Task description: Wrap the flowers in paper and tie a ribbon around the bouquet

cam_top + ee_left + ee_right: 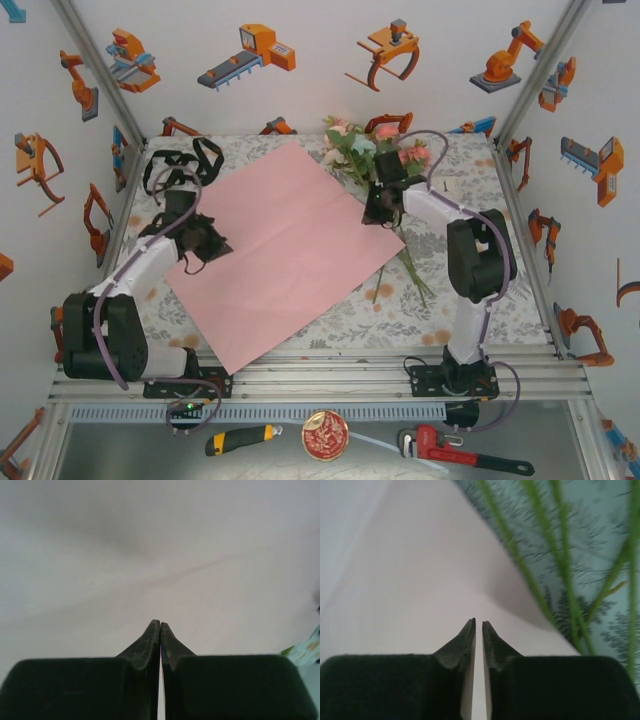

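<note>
Right hand [381,210] at paper [280,250] edge, flowers [365,150] partly hidden beneath.

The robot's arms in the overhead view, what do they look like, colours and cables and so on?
Both the left arm and the right arm have white links between bulky black joint housings, with a purple cable looping along each. The left hand and right hand have matte black fingers tapering to slim points.

The paper [290,250] between the black left tool [160,625] and black right tool [478,624] is plain pink; flowers [372,145] past the right tool are pink, white, pale blue, green-stemmed; ribbon [172,160] past the left tool is black
</note>
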You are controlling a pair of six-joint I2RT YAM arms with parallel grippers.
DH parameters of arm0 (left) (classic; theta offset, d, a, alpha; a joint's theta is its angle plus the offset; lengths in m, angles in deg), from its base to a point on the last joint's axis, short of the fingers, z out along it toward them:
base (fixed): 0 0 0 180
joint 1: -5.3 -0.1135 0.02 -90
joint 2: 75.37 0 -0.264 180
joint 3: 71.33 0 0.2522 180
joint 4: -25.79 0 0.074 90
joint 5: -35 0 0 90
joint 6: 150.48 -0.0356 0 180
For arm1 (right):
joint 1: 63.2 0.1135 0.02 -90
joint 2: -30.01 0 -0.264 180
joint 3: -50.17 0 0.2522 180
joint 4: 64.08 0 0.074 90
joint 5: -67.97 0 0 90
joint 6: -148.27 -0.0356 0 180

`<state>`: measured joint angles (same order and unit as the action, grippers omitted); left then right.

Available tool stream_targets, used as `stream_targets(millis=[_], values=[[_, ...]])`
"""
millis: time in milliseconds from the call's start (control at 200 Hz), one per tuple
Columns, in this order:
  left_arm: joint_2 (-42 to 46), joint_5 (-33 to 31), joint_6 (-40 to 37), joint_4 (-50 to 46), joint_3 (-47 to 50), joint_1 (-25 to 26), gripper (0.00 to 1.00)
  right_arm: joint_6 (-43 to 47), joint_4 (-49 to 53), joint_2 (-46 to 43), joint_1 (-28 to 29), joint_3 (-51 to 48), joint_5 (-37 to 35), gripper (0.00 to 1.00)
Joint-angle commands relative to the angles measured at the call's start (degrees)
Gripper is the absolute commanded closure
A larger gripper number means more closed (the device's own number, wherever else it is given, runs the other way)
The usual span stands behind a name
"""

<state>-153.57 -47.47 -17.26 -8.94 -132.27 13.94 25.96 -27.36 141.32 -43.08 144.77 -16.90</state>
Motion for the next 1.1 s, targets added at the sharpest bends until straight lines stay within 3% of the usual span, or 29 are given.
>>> stream_targets(millis=[0,140,255,451,701,876,1096], values=[[1.00,-0.41,0.51,1.47,3.68,2.19,0.87,6.45,0.59,0.86,-3.12,5.25,-5.30,0.77],[-2.96,4.48,-0.88,6.17,5.10,3.78,0.85,13.64,2.45,5.42,-4.22,11.49,-6.18,0.71],[-7.10,6.34,-0.50,8.40,4.36,5.48,0.84,16.94,3.32,8.64,-4.23,15.56,-2.85,0.65],[-13.82,5.55,2.23,12.35,2.77,7.17,0.82,17.23,3.05,11.93,-4.14,18.77,5.75,0.61],[-20.36,4.52,4.99,14.16,-1.18,9.03,0.82,17.93,3.68,12.10,-4.15,18.89,6.30,0.58],[-19.77,3.79,7.33,14.08,-1.70,10.51,0.83,20.41,5.96,10.15,-4.55,20.83,2.77,0.57],[-11.39,-0.38,6.08,9.18,1.67,9.99,0.83,23.35,6.29,8.94,-5.19,20.27,2.52,0.57]])
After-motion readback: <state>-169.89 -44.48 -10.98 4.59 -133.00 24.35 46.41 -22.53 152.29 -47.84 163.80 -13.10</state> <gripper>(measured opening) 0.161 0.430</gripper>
